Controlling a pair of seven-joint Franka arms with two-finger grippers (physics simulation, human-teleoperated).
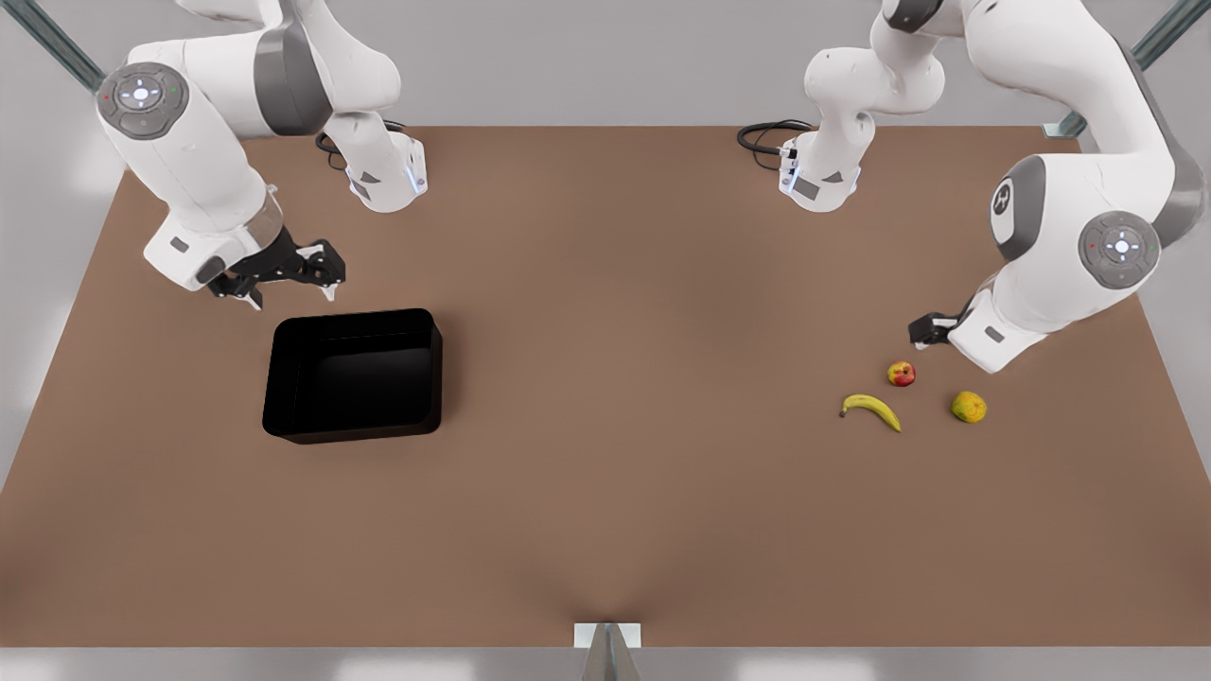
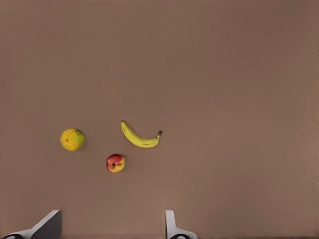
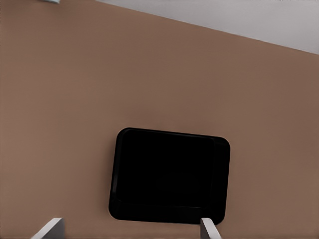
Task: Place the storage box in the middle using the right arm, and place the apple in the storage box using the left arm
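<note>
The storage box point(image 1: 355, 375) lies flat on the brown table point(image 1: 624, 492), in the left half of the front view, a little below the middle height of the frame. It is black and glossy, and its inside looks empty, though the dark walls make this hard to judge. In the right wrist view the storage box point(image 3: 169, 174) sits in the lower middle of the frame, with the two pale fingertips point(image 3: 209, 230) spread wide at the bottom edge.

The right gripper point(image 1: 284, 276) hangs above the table just past the box's upper left corner in the front view. Its fingers are apart and hold nothing.

The apple point(image 1: 902, 374) rests on the table in the right part of the front view, well apart from the box. Near it lie a banana point(image 1: 872, 409) to its lower left and a yellow-orange fruit point(image 1: 968, 407) to its lower right; none of the three touch.

The left gripper point(image 1: 932, 329) hovers just to the upper right of the apple. In the left wrist view its fingertips point(image 2: 172, 226) stand wide apart at the bottom edge, empty, with the apple point(image 2: 115, 163) above them.
</note>
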